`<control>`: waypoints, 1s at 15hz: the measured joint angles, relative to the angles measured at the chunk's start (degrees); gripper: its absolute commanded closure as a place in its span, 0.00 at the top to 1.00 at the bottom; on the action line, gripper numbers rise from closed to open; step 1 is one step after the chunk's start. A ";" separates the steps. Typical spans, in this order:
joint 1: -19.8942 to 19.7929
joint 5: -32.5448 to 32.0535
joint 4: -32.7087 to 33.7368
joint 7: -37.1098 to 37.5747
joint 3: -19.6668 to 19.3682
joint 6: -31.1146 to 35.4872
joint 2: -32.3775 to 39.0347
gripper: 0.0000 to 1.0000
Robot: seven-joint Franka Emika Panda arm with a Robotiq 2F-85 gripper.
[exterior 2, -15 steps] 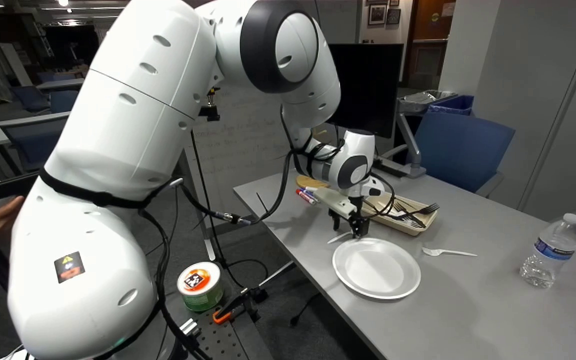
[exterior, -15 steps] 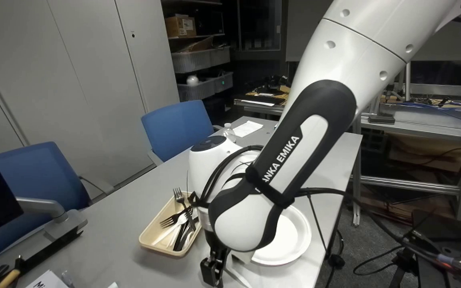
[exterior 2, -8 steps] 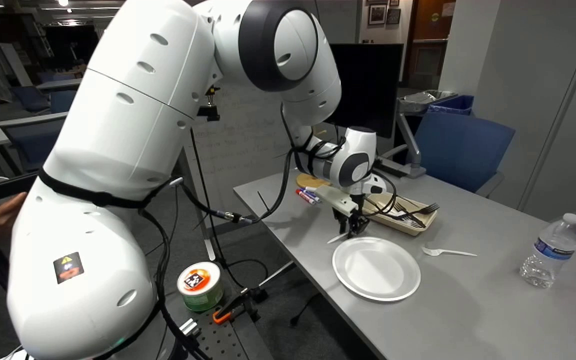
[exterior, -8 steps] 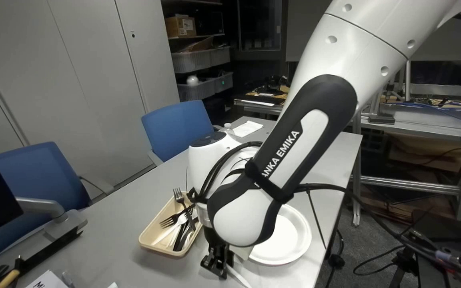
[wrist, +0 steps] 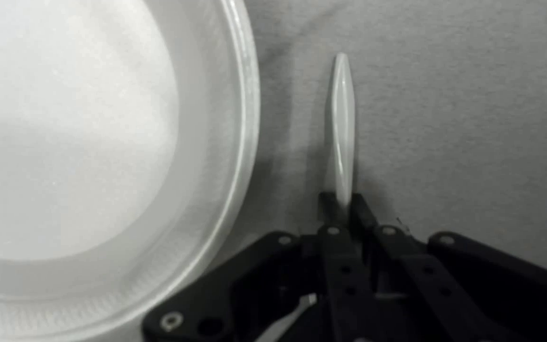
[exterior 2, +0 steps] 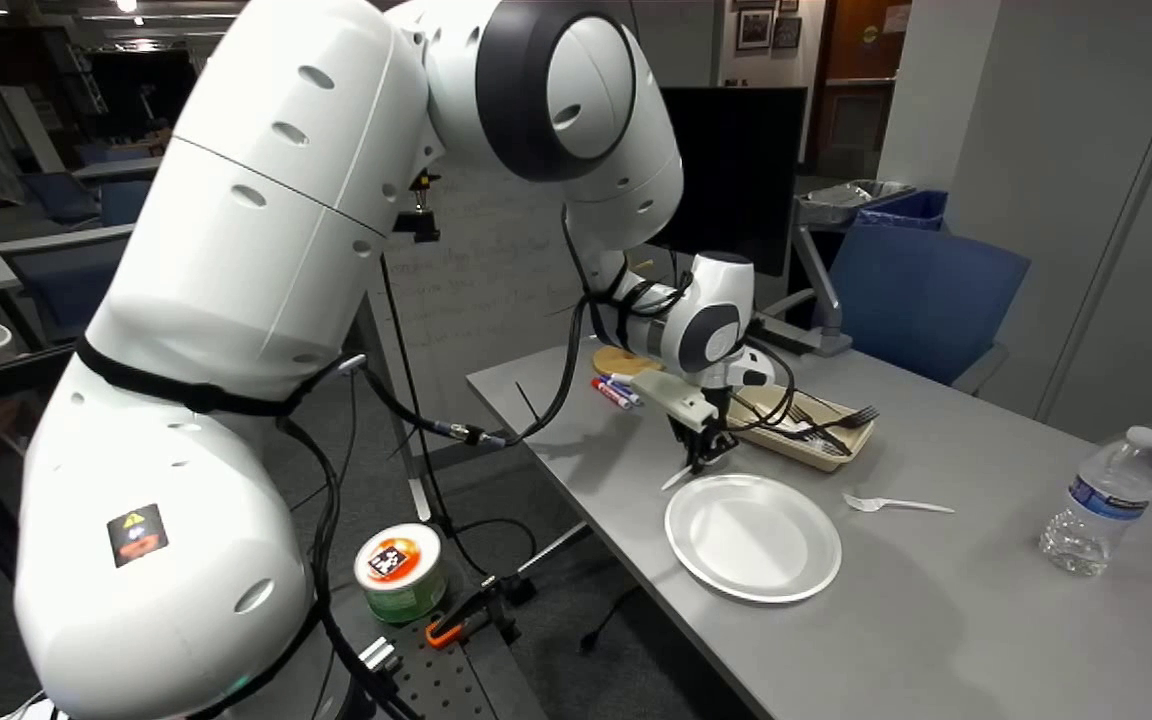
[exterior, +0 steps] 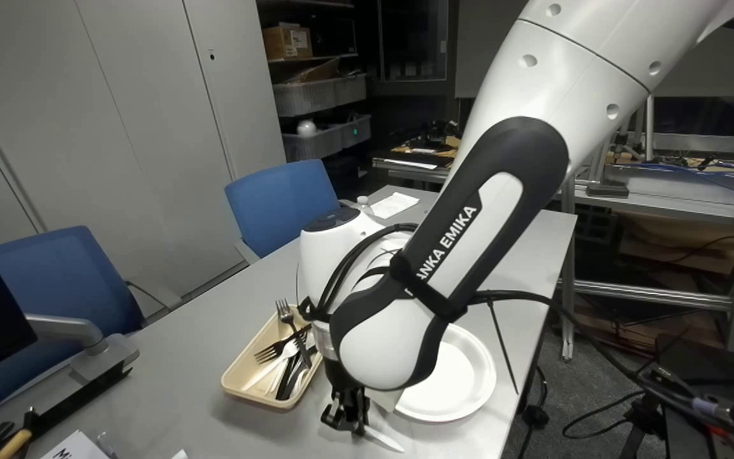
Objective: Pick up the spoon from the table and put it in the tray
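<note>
Two fingers pinch one spoon near the robot-side edge of the bench. Beside the spoon, one plate; farther from that edge, one tray. Noted: one loose fork, one bottle.

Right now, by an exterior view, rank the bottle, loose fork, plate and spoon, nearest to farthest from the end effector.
1. Spoon: held in the end effector.
2. Plate: beside it, camera side.
3. Loose fork: right of the plate.
4. Bottle: far right.
</note>
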 measured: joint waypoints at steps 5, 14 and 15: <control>1.24 0.00 -0.27 1.56 -0.02 -2.24 -2.95 0.02; 3.17 -1.49 1.78 5.24 -1.10 -7.96 -9.20 0.02; 3.32 -2.63 2.65 5.56 -1.75 -7.85 -9.17 0.02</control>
